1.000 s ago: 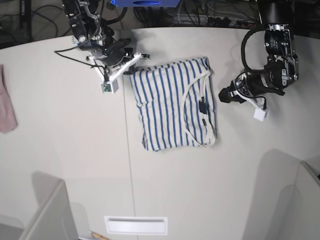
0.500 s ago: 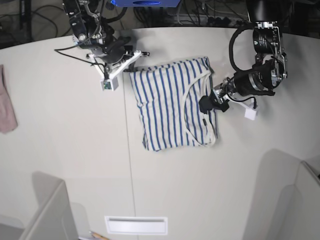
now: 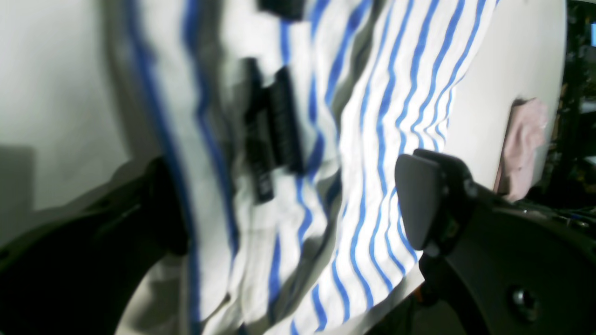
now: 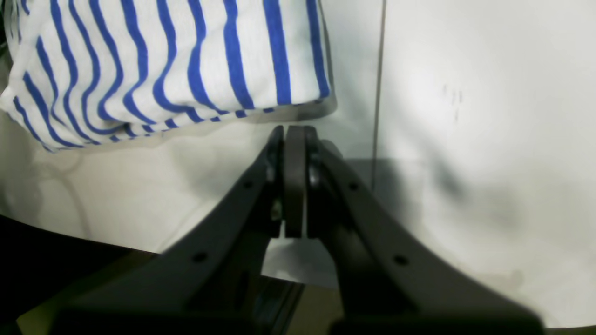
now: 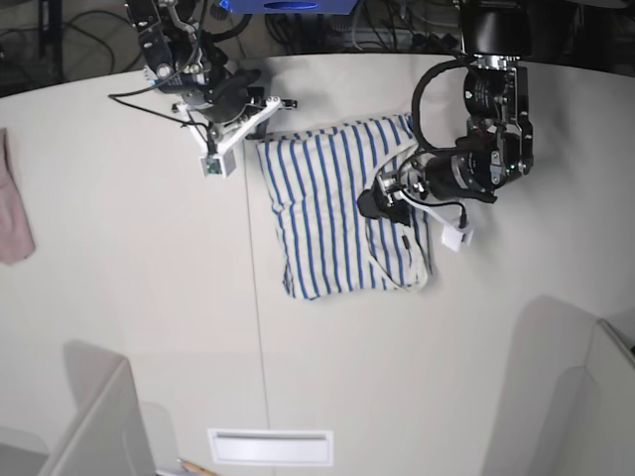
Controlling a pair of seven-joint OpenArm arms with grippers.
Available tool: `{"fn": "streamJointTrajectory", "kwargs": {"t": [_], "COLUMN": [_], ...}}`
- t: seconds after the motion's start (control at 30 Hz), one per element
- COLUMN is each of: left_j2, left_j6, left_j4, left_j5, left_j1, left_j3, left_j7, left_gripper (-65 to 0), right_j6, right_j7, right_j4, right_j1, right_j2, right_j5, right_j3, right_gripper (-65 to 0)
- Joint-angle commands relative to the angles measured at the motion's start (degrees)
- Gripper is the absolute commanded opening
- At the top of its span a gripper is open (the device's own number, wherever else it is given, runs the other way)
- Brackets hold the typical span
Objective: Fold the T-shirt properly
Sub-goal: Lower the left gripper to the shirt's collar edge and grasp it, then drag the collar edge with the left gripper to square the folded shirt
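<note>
Stripes fill my left wrist view: the white T-shirt with thin blue stripes [image 3: 372,153] lies rumpled beneath the left gripper [image 3: 298,204], whose dark jaws stand wide apart over the fabric, holding nothing. A small dark neck label [image 3: 270,135] sits on the cloth, but I cannot read any writing on it through the blur. A plain pinkish cloth [image 3: 524,139] lies well apart at the pale tabletop's [image 3: 512,56] far edge.

From the right wrist view, I see the right gripper [image 4: 293,139] pressed fully closed and empty, its tips just beside the shirt's folded edge [image 4: 186,70] without touching it.

My base view shows the T-shirt [image 5: 327,218] folded into a rough rectangle mid-table, the left gripper [image 5: 382,198] hovering over its neckline, the right gripper [image 5: 273,106] near its far corner.
</note>
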Motion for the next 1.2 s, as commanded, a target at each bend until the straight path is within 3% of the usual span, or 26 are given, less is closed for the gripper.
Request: {"fn": "streamJointTrajectory", "kwargs": {"t": [0.0,0.07,0.13,0.37,0.43,0.57,0.8,1.0,1.17], "left_j2": [-0.34,-0.25,-0.25,-0.42,-0.86,-6.49,-16.51,-24.78,-29.52], "left_j6": [0.37,0.37,0.37,0.37,0.37,0.37,0.28,0.28,0.19], "left_j4": [0.45,0.36,-0.17,-0.08,0.01,-0.26,0.71,0.71,0.80], "left_j5": [0.95,0.95,0.95,0.95,1.03,1.03,1.03,1.03,1.12], "left_j1": [-0.07,-0.60,-1.04,-1.48,-1.66,-3.15,-5.61,-13.44,-20.38], "left_j3": [-0.16,0.19,0.36,0.45,2.91,8.45,17.77,33.68,45.11], "left_j7": [0.87,0.87,0.87,1.14,1.14,1.14,1.05,1.05,0.87], "left_gripper": [-5.8,-5.9,-10.9,-64.8,-65.0,-65.0,-65.0,-65.0,-65.0], "right_j6": [0.24,0.24,0.24,0.24,0.24,0.24,0.24,0.33,0.33], "right_j7": [0.73,0.82,0.82,1.96,3.46,6.01,8.47,8.47,8.47], "right_j4": [1.17,1.17,1.17,1.17,1.17,1.17,1.17,1.17,1.08], "right_j1": [-0.49,-0.58,-0.67,-0.67,-0.76,-1.55,-4.27,-4.19,-4.10], "right_j2": [0.11,0.11,0.11,0.11,0.11,0.02,-3.76,-3.93,-4.02], "right_j5": [0.31,0.31,0.31,0.31,0.31,0.40,0.40,0.40,0.40], "right_j3": [0.04,0.13,0.30,0.39,0.48,1.09,12.00,17.09,19.91], "right_gripper": [-65.0,-65.0,-65.0,-65.0,-65.0,-65.0,-65.0,-65.0,-65.0]}}
